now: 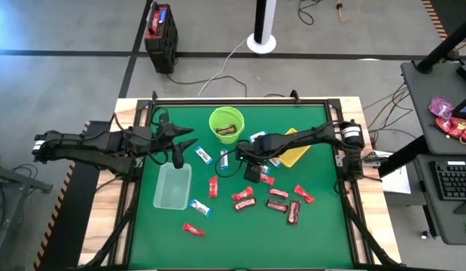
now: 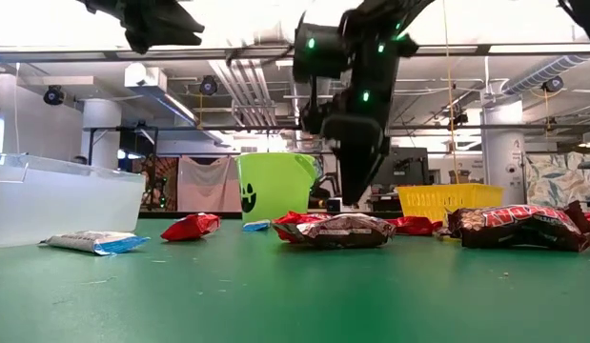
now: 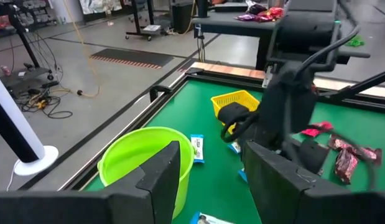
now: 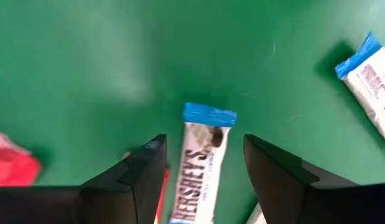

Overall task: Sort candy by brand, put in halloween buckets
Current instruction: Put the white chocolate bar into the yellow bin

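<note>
High view: right end effector sits low over the green tabletop, centre, between the green bucket and the yellow tray. Left end effector hovers left of the bucket, above the clear tub. Red and brown candy bars lie scattered on the near right.

Low view: brown bar and red bar lie flat in front of the bucket.

Left wrist view: fingers part open, nothing between them.

Right wrist view: fingers parted, straddling a blue-and-white bar lying on the tabletop; no clamp visible. A second blue-and-white bar lies apart.
</note>
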Tool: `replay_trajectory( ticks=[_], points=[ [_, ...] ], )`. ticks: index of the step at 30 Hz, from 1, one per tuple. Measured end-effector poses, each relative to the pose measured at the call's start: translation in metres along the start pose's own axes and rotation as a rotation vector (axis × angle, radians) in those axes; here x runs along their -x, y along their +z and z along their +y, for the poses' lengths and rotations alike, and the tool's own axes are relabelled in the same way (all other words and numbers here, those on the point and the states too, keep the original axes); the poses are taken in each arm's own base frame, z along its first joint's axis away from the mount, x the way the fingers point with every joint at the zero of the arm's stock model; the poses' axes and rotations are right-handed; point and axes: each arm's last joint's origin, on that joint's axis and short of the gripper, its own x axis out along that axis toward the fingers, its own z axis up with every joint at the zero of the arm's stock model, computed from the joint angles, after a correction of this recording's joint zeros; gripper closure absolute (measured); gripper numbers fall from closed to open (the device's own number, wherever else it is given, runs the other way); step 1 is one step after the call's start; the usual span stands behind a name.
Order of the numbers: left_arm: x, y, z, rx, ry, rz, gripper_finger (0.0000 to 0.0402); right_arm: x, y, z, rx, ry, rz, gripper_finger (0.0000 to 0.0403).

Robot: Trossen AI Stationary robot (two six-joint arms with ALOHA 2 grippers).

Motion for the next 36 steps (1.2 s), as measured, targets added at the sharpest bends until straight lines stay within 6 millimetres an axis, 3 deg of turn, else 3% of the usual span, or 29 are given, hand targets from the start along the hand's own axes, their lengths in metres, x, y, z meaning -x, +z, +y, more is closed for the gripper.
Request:
replay_trajectory(
  ticks=[14, 18, 24, 36],
  points=[
    [-0.005, -0.005, -0.002, 0.017, 0.002, 0.018, 0.0242, -0.033, 0.001, -0.003, 0.041, -0.02, 0.063, 0.0203],
    [-0.005, -0.006, -0.002, 0.019, 0.002, 0.019, 0.0242, -0.034, 0.002, -0.003, 0.04, -0.016, 0.06, 0.0235],
    [-0.006, -0.006, -0.002, 0.02, 0.002, 0.018, 0.0242, -0.034, 0.002, -0.002, 0.04, -0.015, 0.049, 0.0321],
    [-0.009, -0.007, -0.004, 0.013, 0.004, 0.032, 0.0242, -0.025, 0.005, -0.003, 0.026, 0.009, 0.009, 0.0378]
  ],
)
